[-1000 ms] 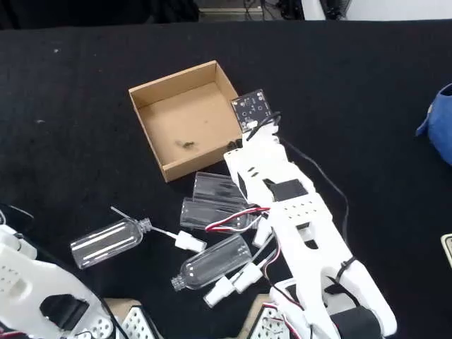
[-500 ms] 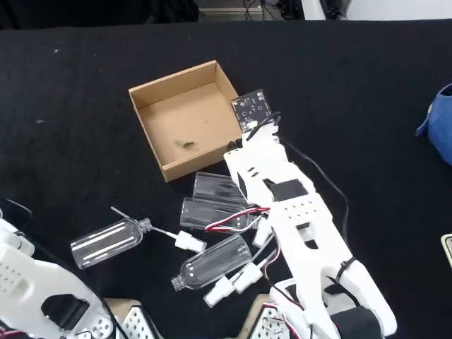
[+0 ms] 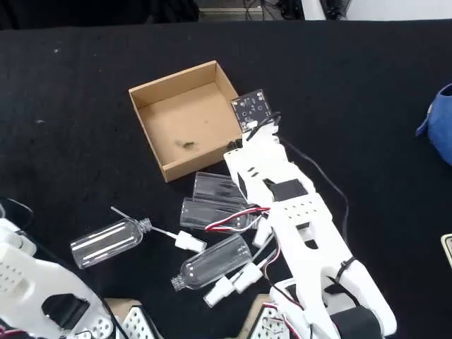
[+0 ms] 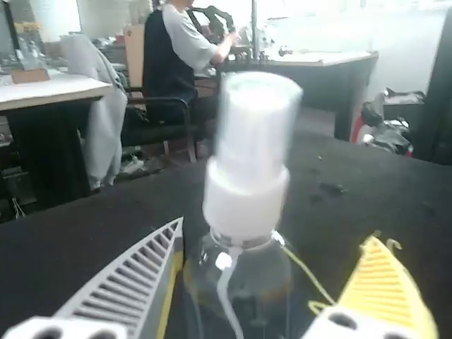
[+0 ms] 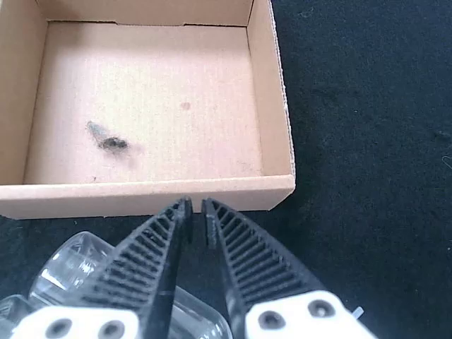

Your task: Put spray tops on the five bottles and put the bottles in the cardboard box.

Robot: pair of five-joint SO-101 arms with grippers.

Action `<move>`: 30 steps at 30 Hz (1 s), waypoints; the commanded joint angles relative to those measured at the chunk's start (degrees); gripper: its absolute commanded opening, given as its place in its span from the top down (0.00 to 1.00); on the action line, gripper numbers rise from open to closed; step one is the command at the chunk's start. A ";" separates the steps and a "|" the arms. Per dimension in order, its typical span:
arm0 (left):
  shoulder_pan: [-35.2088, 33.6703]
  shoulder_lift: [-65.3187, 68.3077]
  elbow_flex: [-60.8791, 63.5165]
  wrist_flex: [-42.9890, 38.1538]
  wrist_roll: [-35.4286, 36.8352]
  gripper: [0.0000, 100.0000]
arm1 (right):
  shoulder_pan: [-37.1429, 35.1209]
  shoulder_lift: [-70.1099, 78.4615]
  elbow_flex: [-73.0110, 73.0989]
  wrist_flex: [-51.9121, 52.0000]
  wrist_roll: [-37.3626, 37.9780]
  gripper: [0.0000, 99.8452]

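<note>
the cardboard box sits open on the black desk, at about 11 o'clock from the middle of the high view. only a small dark speck lies on its floor. just beside its near wall, at 5 o'clock of the box, the side-by-side bottles lie flat. they are partly under the right arm, which stretches in from 5 o'clock towards the box. the right gripper hangs over those two bottles with its tips just short of the box's near wall. it is clenched, the fingers all but meeting with nothing between them.

at 7 o'clock of the box, well apart from it, the open bottle lies on its side with its bare neck towards 3 o'clock. a spray top lies near that neck at 4 o'clock, its thin dip tube running past the neck towards 10 o'clock. the slanted bottle lies at 6 o'clock of the side-by-side bottles, bare neck towards 8 o'clock. two loose spray tops lie just beside it at 5 o'clock.

the left arm sits at the 7 o'clock corner of the high view. the left gripper is grasping the capped bottle, a clear bottle wearing a white fitted top. the grey ribbed finger lies against its shoulder, and the yellow finger flanks the other side. a blue object lies at the 3 o'clock edge.
</note>
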 commanded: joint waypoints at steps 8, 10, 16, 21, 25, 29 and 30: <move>2.42 -2.55 1.80 0.18 -0.26 0.95 | -0.35 -0.04 -0.57 -1.41 0.44 0.99; 2.33 -2.64 1.80 -0.09 -0.26 0.97 | -0.35 -0.04 -0.57 -1.41 0.44 0.99; 4.09 -3.96 1.89 0.35 -0.18 0.97 | -0.35 -0.22 -0.57 -1.49 0.44 0.99; 8.22 -9.67 2.95 0.35 -0.18 0.97 | 1.49 -0.22 -0.92 -1.58 0.00 0.99; 12.35 -15.47 4.26 4.84 -0.35 0.97 | 3.78 0.31 -3.47 -1.67 0.00 0.99; 15.52 -21.01 2.51 17.05 -0.18 0.97 | 4.13 3.38 -6.99 -0.35 0.00 0.98; 16.40 -22.42 2.24 19.52 -0.18 0.97 | 4.13 4.70 -8.57 0.70 0.00 0.98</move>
